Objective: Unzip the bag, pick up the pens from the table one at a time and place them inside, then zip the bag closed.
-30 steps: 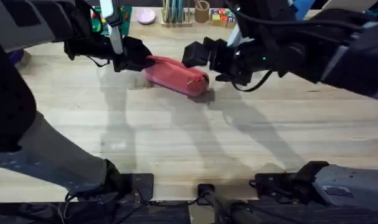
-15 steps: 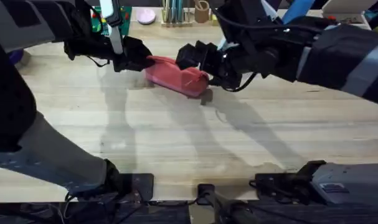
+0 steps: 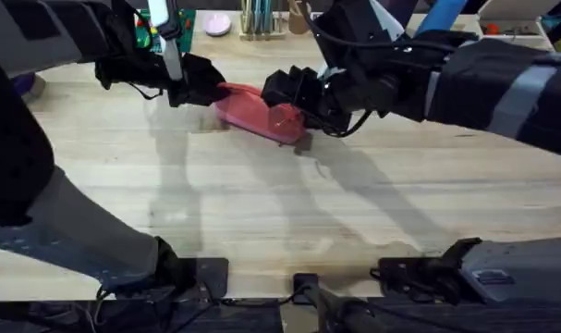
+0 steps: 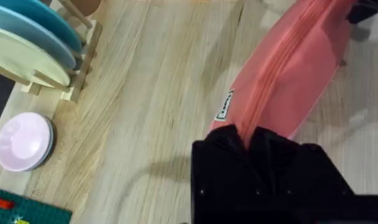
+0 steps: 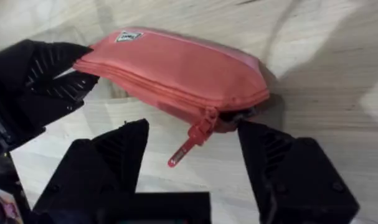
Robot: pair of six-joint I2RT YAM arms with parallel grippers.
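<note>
Counter (image 3: 289, 213): light wood planks w/ visible grain. Coral-pink bag (image 3: 257, 111) lies on it toward the far side, zipper pull hanging from its end. At the far edge: small pink dish (image 3: 216, 24), wooden rack (image 3: 258, 28) w/ plates, coloured blocks (image 3: 328, 25).

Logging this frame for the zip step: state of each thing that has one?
Bag: lying on the table, zipper open a little at the end by the pull, one end pinched.
Zipper pull: free, hanging off the bag's far end.
Left gripper: shut on the bag's end.
Right gripper: open, fingers either side of the zipper pull, not touching it.
</note>
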